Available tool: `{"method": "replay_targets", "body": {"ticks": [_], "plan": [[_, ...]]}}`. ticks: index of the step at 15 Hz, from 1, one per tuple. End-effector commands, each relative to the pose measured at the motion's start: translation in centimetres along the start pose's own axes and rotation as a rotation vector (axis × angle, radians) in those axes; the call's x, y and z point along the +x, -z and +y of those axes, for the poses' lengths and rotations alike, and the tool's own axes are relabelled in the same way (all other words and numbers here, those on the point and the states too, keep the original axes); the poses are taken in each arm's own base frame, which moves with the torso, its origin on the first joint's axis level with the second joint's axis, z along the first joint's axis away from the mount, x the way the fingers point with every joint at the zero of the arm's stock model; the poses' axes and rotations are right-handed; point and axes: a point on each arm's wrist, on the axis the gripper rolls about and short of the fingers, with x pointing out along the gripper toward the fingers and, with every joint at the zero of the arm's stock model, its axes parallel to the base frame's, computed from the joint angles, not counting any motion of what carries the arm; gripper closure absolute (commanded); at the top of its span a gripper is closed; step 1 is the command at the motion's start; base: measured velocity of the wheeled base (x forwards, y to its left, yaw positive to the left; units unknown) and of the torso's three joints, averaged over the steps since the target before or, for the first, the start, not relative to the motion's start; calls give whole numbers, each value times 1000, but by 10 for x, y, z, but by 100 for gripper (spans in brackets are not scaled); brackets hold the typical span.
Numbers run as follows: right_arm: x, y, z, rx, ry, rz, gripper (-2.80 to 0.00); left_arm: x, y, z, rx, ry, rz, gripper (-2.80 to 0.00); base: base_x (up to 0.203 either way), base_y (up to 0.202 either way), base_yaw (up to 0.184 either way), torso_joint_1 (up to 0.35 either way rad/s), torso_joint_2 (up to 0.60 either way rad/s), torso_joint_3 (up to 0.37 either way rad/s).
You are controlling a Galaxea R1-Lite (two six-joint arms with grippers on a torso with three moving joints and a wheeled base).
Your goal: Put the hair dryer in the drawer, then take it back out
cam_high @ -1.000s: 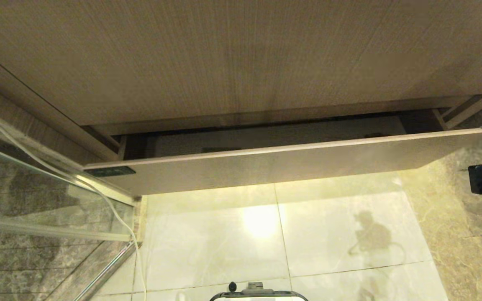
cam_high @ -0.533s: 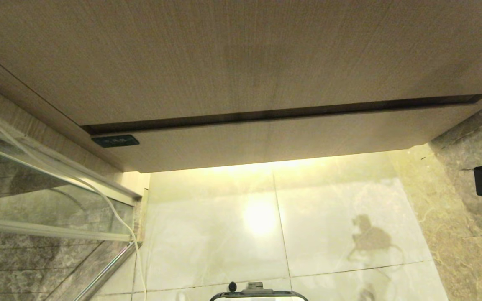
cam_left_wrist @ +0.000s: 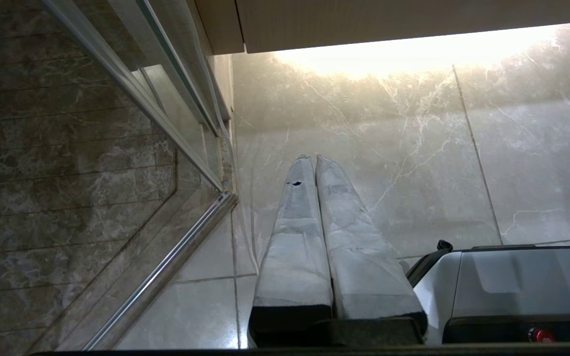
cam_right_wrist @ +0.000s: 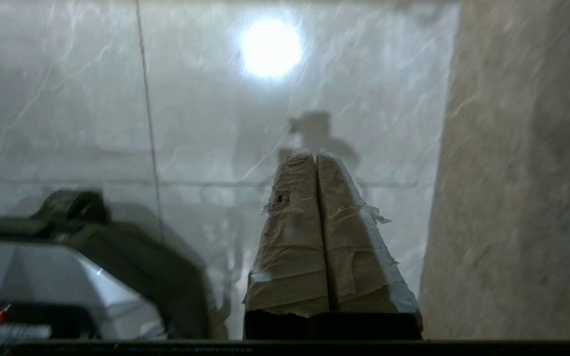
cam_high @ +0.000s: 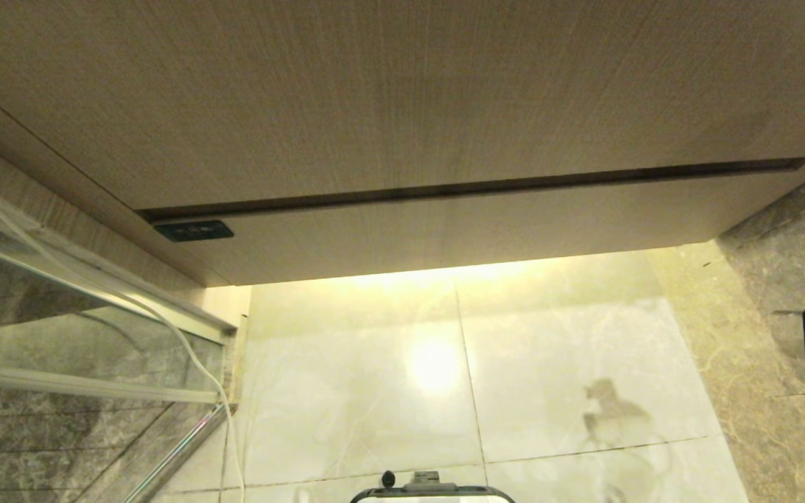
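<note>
Pale floor tiles [cam_high: 346,391] are seen beneath the closed drawer [cam_high: 444,234], which lies ahead and left of the pinched-shut, empty right tool [cam_right_wrist: 316,155], the nearer one, while the hair dryer is not visible.

A tall wood-grain panel [cam_high: 388,98] fills the upper head view. Below it, glossy pale floor tiles [cam_high: 542,363] reflect a round light [cam_high: 434,365]. On the left, a glass partition [cam_high: 60,335] stands with a white cord [cam_high: 193,356] hanging along it.
</note>
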Motion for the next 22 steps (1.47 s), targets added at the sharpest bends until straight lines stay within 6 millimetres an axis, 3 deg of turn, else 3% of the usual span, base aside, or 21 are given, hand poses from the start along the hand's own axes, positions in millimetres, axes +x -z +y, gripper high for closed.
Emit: {"method": "replay_targets", "body": {"ticks": [1,3,6,9,11,15,18,22], "plan": [[-33,17,17,-6,3,-30,0,0,0,0,0,0,0,0,0,0,0,0,0,0],[-70,44,41,-13,-6,-64,0,0,0,0,0,0,1,0,0,0,0,0,0,0],[-105,98,72,-19,-45,-119,0,0,0,0,0,0,1,0,0,0,0,0,0,0],[-124,149,87,-7,-25,-198,0,0,0,0,0,0,1,0,0,0,0,0,0,0],[-134,169,90,-8,-39,-246,0,0,0,0,0,0,1,0,0,0,0,0,0,0],[-150,194,91,17,11,-442,0,0,0,0,0,0,1,0,0,0,0,0,0,0],[-149,195,90,111,49,-457,0,0,0,0,0,0,1,0,0,0,0,0,0,0],[-143,195,91,22,47,-523,0,0,0,0,0,0,1,0,0,0,0,0,0,0]]}}
